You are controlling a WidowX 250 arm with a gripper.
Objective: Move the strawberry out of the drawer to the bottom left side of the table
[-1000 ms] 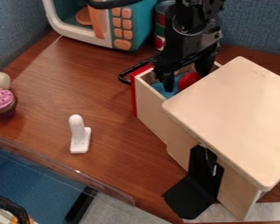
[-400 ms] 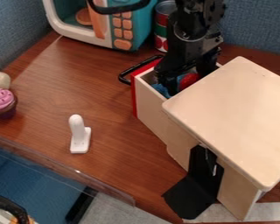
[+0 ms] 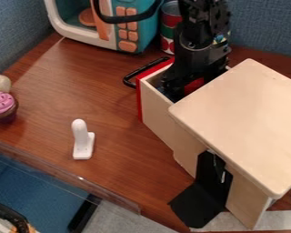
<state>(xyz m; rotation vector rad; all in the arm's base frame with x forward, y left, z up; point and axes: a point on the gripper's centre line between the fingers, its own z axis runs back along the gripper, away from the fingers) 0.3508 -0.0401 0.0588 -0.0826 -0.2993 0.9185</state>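
The black gripper (image 3: 183, 91) hangs down inside the pulled-out drawer (image 3: 155, 105), near its front end. Beside and partly behind it, the red strawberry (image 3: 194, 85) lies in the drawer, mostly covered by the gripper and the cabinet top. A little blue shows in the drawer under the gripper. How the gripper stands around the strawberry cannot be made out. The brown wooden table (image 3: 120, 150) extends to the lower left of the drawer.
A white hook-shaped piece (image 3: 83, 141) stands mid-table. A pink-topped cupcake (image 3: 2, 107) sits at the left edge. Behind are a teal toy microwave (image 3: 142, 27) and a can (image 3: 167, 28). The wooden cabinet (image 3: 242, 123) fills the right; a clear rail (image 3: 62, 175) lines the front edge.
The gripper has gone down deeper into the drawer, now hiding most of the blue thing and more of the strawberry. Its fingers, spread apart earlier, are harder to see.
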